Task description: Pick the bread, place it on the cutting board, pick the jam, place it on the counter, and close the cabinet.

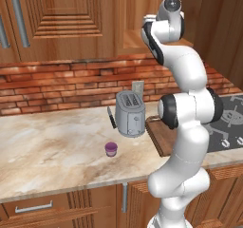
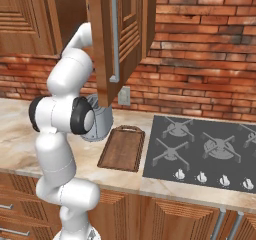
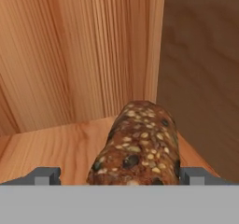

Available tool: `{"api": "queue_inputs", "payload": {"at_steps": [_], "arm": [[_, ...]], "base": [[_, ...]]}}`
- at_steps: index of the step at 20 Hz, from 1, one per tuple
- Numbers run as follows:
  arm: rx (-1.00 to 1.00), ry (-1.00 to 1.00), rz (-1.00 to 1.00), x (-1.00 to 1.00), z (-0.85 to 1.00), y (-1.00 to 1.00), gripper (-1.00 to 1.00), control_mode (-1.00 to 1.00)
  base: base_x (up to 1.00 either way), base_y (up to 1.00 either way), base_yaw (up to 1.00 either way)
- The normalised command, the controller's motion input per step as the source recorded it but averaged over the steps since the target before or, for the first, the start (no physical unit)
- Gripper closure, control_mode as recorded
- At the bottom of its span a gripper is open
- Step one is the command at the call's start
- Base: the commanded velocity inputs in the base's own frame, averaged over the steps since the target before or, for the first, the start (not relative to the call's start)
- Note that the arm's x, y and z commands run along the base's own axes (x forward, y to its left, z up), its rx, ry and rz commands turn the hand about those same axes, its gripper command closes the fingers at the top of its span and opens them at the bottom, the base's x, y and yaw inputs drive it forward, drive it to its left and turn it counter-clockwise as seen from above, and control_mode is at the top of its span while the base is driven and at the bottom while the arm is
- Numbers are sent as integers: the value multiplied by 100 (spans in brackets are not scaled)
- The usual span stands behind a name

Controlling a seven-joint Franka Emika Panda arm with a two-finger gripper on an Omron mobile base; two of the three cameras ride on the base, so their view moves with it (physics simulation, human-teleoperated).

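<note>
The bread (image 3: 140,143), a dark brown seeded loaf chunk, lies on the wooden shelf (image 3: 51,148) inside the cabinet. My gripper (image 3: 119,176) is open, with one fingertip on each side of the loaf's near end; I cannot tell whether they touch it. The cabinet door (image 2: 117,39) stands swung open above the counter, and my arm reaches up behind it. The purple cup stands upright on the marbled counter (image 1: 52,141), left of the arm. The dark cutting board (image 2: 122,148) lies bare on the counter beside the stovetop.
A silver toaster (image 1: 129,113) stands between the purple cup and the cutting board. A black gas stovetop (image 2: 205,146) lies to the board's right. A brick wall (image 2: 200,64) backs the counter. Drawers (image 1: 33,208) run below its front edge.
</note>
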Motion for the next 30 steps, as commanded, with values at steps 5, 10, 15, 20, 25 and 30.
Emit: {"api": "queue_inputs", "payload": {"at_steps": [5,10,15,20,25,30], "arm": [[0,0,0,1,-18,0,100,-100],[0,0,0,0,-2,0,100,-100],[0,0,0,0,0,-3,100,-100],[0,0,0,-12,5,0,100,-100],[0,0,0,-16,4,0,100,-100],[0,0,0,-20,1,0,100,-100]], "base": [[0,0,0],[0,0,0],[0,0,0],[0,0,0],[0,0,0],[0,0,0]]}}
